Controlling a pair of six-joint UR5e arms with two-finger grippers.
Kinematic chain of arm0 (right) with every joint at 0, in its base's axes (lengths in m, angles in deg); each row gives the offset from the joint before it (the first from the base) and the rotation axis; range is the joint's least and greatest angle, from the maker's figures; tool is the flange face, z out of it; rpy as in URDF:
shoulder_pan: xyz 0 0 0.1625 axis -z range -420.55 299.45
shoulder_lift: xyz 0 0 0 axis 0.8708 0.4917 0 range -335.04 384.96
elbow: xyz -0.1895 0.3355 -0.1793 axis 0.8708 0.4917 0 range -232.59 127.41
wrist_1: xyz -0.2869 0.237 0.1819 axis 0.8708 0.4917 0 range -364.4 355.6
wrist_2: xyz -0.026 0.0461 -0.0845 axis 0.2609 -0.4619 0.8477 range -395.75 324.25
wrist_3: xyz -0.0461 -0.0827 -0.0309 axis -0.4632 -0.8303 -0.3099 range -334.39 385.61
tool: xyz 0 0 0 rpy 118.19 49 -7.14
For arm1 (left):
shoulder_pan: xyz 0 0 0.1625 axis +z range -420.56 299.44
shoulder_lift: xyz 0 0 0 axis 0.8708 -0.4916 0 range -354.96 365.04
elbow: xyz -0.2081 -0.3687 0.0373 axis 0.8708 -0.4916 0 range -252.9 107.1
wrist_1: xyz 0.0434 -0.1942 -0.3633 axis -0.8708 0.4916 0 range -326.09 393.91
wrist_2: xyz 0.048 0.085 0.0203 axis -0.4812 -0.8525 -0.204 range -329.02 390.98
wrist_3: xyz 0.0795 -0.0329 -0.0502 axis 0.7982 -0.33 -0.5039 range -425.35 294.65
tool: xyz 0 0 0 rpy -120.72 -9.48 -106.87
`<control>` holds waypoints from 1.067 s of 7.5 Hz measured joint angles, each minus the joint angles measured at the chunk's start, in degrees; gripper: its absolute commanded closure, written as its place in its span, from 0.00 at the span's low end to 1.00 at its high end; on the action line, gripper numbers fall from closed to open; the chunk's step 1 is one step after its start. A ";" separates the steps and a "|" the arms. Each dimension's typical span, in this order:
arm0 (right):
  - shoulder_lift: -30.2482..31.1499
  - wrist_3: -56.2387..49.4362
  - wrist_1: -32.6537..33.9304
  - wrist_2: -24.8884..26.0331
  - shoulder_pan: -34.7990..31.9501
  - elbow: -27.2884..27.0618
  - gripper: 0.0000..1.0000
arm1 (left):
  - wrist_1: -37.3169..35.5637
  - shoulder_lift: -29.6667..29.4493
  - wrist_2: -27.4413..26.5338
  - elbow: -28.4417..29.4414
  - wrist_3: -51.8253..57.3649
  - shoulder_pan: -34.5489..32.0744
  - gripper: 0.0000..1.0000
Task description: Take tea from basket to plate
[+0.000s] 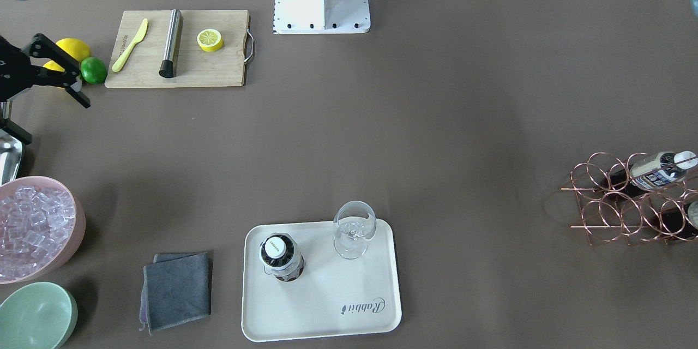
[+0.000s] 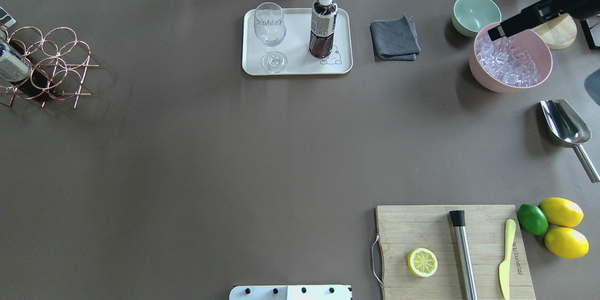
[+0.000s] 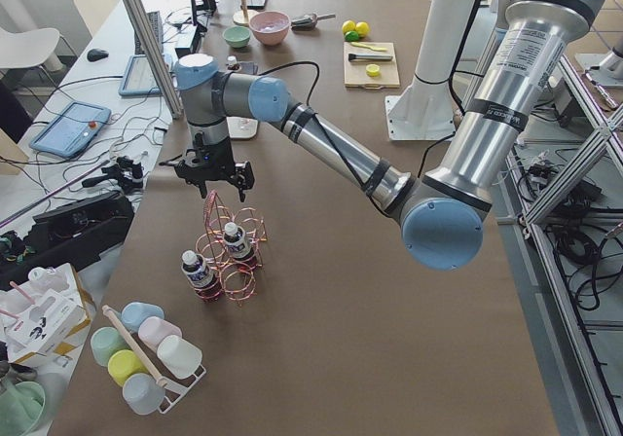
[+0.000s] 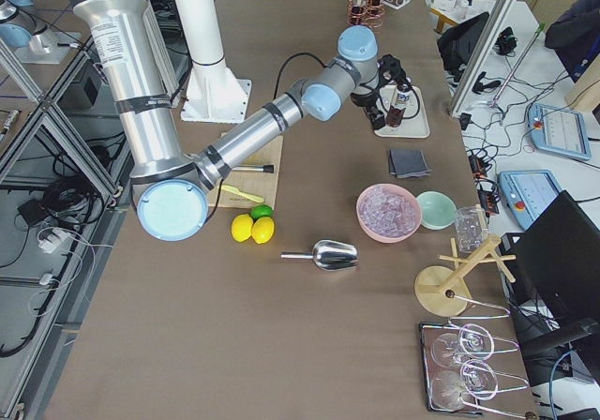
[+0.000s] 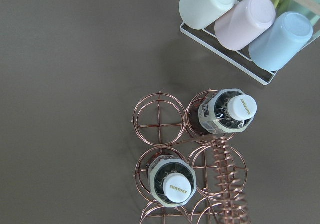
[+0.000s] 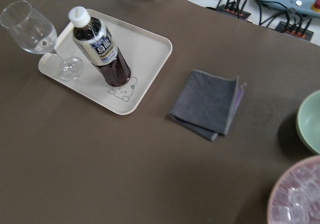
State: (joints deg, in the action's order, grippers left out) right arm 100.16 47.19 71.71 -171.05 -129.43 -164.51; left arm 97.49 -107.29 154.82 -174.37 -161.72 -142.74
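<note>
Tea: we see the small clear plastic bottle of dark brown tea (image 2: pixel 322 26), white screw cap on, standing upright on the cream rectangular tray (image 2: pixel 297 56), right by the tray's bear drawing.
Tray: we find it at the far edge of the brown worktop (image 2: pixel 234 150), about midway along that edge. A stemmed clear glass (image 2: pixel 269 33) stands on its other half, apart from the bottle.
Carrier: the rose-gold wire carrier (image 5: pixel 160 119) sits near the worktop's left end. We count two like bottles (image 5: pixel 227 111) upright in cells that meet diagonally.
Right end effector: the right end effector (image 1: pixel 57 120) is raised over the worktop's right end, fingers apart with nothing between them, well apart from the tea.
Left end effector: the left end effector (image 3: pixel 216 178) hangs above the carrier; its fingers are apart.
Beside the tray: a folded grey cloth (image 2: pixel 394 37) lies just beside it. Nearer the right end stand a mint-green bowl (image 2: pixel 476 14) and a pink bowl of ice cubes (image 2: pixel 483 82).
</note>
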 measured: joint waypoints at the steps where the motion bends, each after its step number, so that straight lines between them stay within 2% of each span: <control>1: 3.87 -1.62 5.18 -0.05 -1.82 0.16 0.00 | -0.84 1.15 0.05 -3.62 0.20 -0.58 0.02; 3: 11.14 -9.71 12.91 0.52 -7.18 1.18 0.00 | -1.60 2.55 0.17 -8.46 4.23 -1.01 0.02; 5: 17.41 -15.59 14.50 0.44 -14.59 4.31 0.00 | -1.91 5.77 1.56 -12.18 17.11 -1.05 0.02; 8: 21.64 -20.98 14.35 0.66 -22.42 11.21 0.00 | -1.83 9.23 3.91 -13.84 30.65 -0.29 0.02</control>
State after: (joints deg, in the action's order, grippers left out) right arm 121.79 26.21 86.06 -170.39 -151.85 -153.30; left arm 95.67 -98.07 158.72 -188.21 -131.07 -143.03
